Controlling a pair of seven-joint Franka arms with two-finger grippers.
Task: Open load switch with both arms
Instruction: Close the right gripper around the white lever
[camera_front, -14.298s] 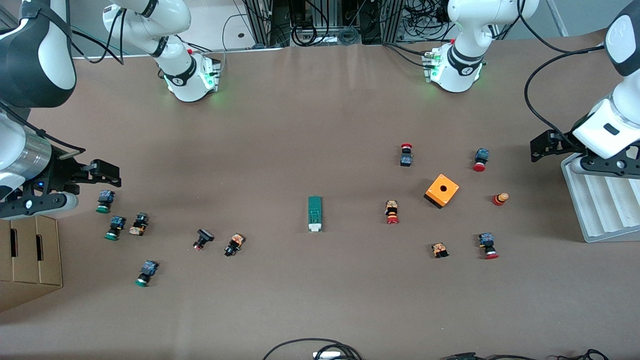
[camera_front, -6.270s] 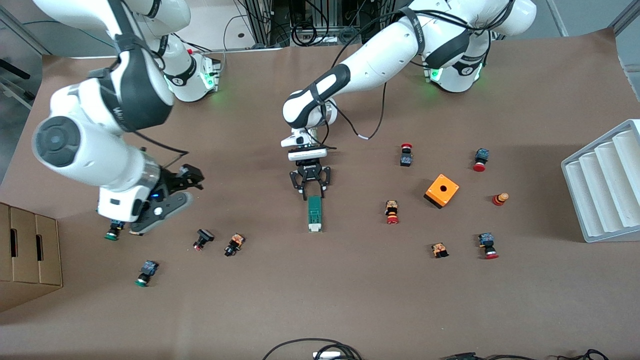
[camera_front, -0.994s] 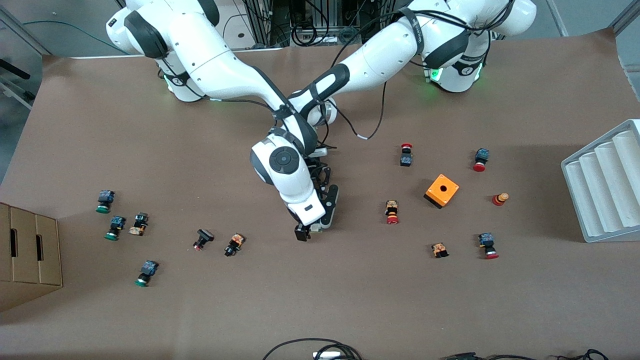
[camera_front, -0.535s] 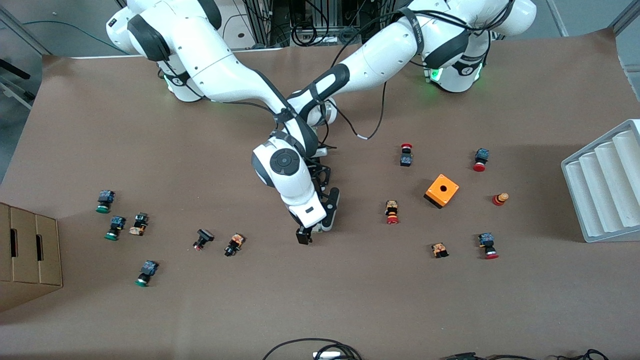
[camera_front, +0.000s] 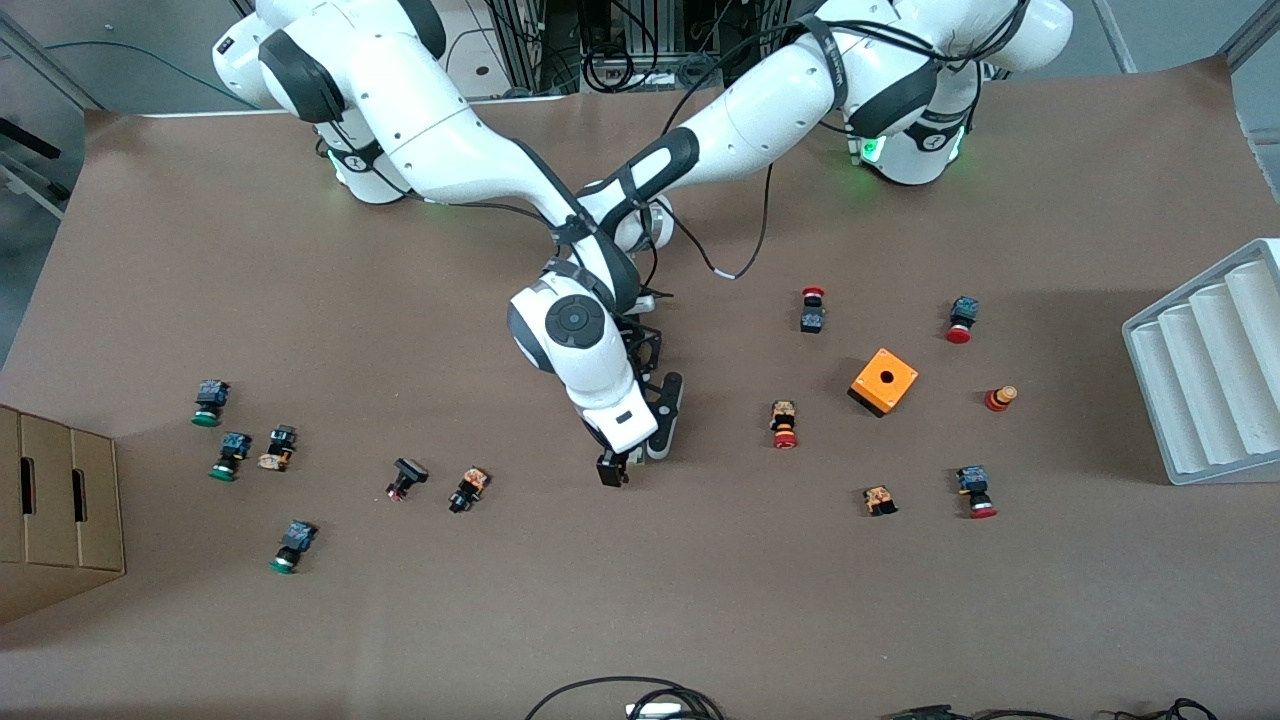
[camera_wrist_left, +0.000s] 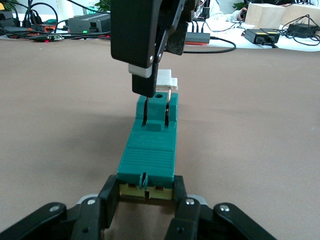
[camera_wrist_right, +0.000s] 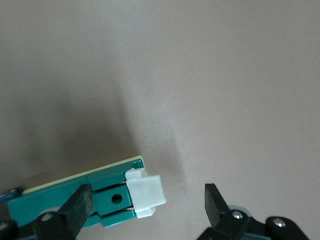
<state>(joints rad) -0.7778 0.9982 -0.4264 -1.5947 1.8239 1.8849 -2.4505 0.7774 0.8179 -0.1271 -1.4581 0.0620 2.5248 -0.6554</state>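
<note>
The green load switch (camera_wrist_left: 150, 150) is held tilted over the middle of the table. My left gripper (camera_wrist_left: 146, 192) is shut on its plain end, one finger (camera_wrist_left: 111, 195) on each side. At the other end sits the white sliding piece (camera_wrist_right: 145, 192). My right gripper (camera_wrist_right: 145, 207) hangs open over that end, the white piece between its spread fingers (camera_wrist_right: 75, 207) without touching them. In the front view my right gripper (camera_front: 628, 462) and its wrist cover most of the switch, and the left gripper is hidden under the right arm.
An orange box with a hole (camera_front: 884, 381) and red push-buttons (camera_front: 784, 424) lie toward the left arm's end. Green push-buttons (camera_front: 208, 402) and a cardboard box (camera_front: 60, 510) lie toward the right arm's end. A white ribbed tray (camera_front: 1210, 370) stands at the table's edge.
My right gripper has come a long way down and across to above the switch's white end, still open. The left gripper has shut on the switch's other end, and the switch has been tilted, its white end up.
</note>
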